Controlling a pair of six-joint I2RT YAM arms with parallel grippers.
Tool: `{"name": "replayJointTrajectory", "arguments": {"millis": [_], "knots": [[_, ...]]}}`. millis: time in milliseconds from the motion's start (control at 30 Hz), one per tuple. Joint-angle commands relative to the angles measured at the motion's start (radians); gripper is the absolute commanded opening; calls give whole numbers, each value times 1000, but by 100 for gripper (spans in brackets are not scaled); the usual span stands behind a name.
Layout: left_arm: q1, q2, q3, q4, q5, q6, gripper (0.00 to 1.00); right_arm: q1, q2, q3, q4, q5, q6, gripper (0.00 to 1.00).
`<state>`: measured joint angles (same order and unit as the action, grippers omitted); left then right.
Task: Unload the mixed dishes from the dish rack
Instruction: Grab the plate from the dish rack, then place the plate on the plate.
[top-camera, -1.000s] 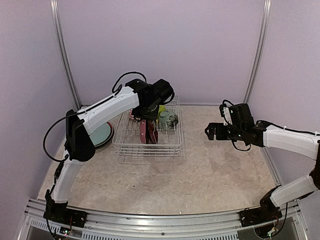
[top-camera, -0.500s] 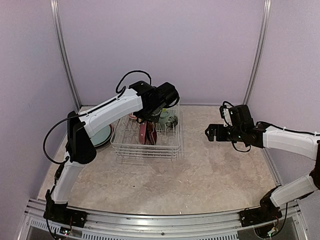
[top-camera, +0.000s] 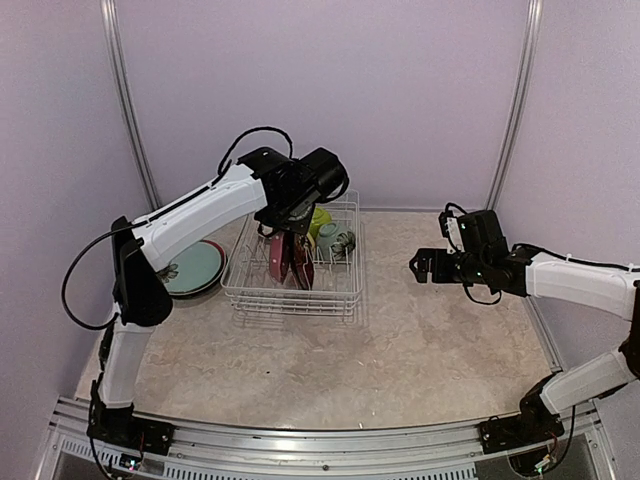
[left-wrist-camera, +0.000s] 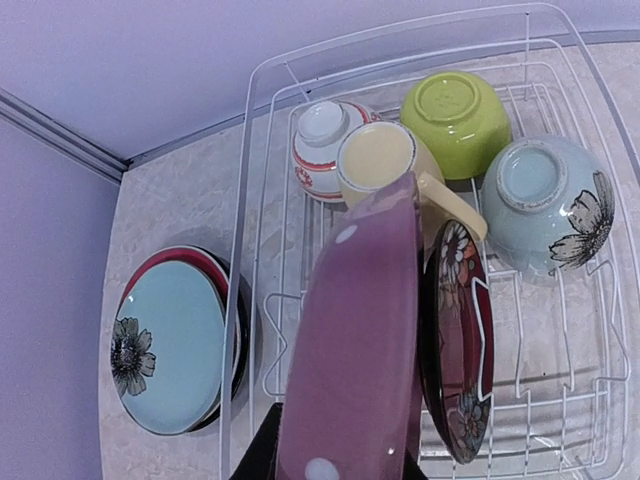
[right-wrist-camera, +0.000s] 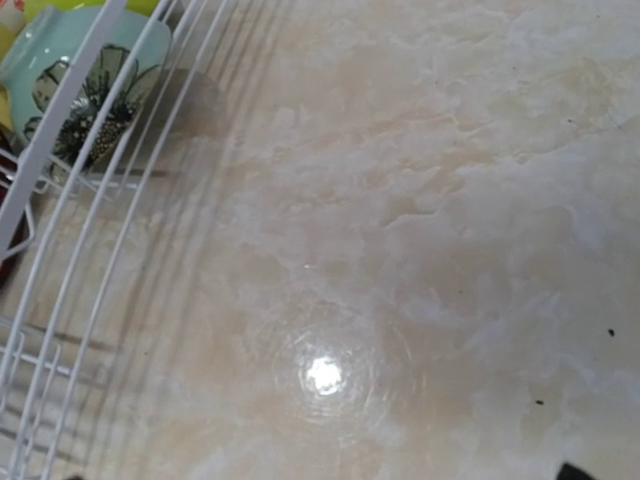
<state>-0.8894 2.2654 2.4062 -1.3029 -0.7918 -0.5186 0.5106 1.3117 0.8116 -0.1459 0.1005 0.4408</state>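
Left wrist view looks down the pink dotted plate (left-wrist-camera: 355, 330), which the left gripper (top-camera: 287, 225) clamps by its rim, so the plate hangs on edge below the gripper, over the dish rack (top-camera: 290, 298). Whether its lower edge clears the prongs I cannot tell. Just right of the gripped plate a dark red patterned plate (left-wrist-camera: 458, 355) stands upright in the rack. Beyond the gripper, at the rack's far end, sit a red-banded bowl (left-wrist-camera: 322, 135), the pale yellow mug (left-wrist-camera: 378, 160), a lime green bowl (left-wrist-camera: 455, 110) and a pale green flowered bowl (left-wrist-camera: 545, 205), the bowls upside down. Left of the gripper, outside the rack, a teal plate (left-wrist-camera: 170, 345) tops a stack on the table (top-camera: 400, 350). The right gripper (top-camera: 418, 265) hovers well right of the rack, jaws wide apart and empty.
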Motion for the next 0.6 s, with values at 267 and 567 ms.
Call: {"name": "replayJointTrajectory", "arguments": {"millis": [267,567], "knots": [[-22,-200,-38,33,-54,-2,0,12,10,-6,13,-14,15,100],[30,-417,-249,195,72,39,0,14,34,7,19,-23,17,100]]}}
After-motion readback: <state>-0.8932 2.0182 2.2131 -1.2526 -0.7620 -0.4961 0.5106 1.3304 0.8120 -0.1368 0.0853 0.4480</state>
